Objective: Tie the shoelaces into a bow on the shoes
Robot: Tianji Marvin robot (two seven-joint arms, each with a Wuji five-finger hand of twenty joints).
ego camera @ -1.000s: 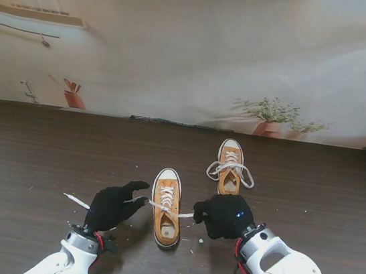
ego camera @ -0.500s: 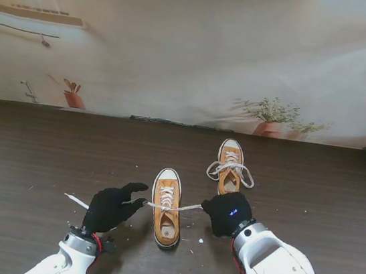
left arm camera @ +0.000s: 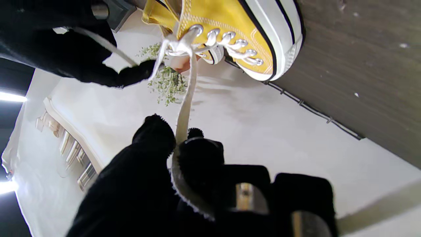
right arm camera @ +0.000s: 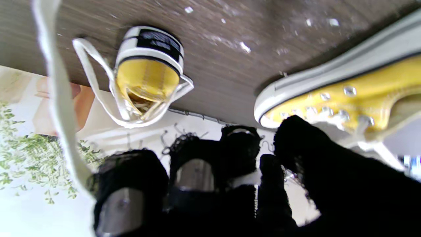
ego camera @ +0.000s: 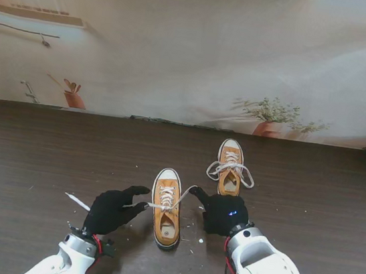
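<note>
Two yellow canvas shoes stand on the dark table. The near shoe [ego camera: 166, 207] [left arm camera: 230, 36] [right arm camera: 358, 95] lies between my black-gloved hands, toe away from me. My left hand [ego camera: 114, 210] [left arm camera: 171, 184] is shut on its left lace [ego camera: 139, 203] [left arm camera: 185, 98], pulled taut from the eyelets. My right hand [ego camera: 225, 214] [right arm camera: 210, 184] is part open on the right lace [ego camera: 184, 194] [right arm camera: 56, 85], which slants up toward the toe. The far shoe [ego camera: 230, 167] [right arm camera: 148, 75] sits beyond my right hand with its laces [ego camera: 245, 176] looped loosely.
A loose white lace end [ego camera: 77, 201] lies on the table left of my left hand. Small white crumbs [ego camera: 192, 233] [right arm camera: 245, 47] dot the table near the shoe. A backdrop printed with potted plants [ego camera: 273, 118] rises behind the table's far edge.
My right hand has moved away from me and toward the near shoe, carrying its lace from lying level across the shoe to slanting up. The left hand has barely shifted.
</note>
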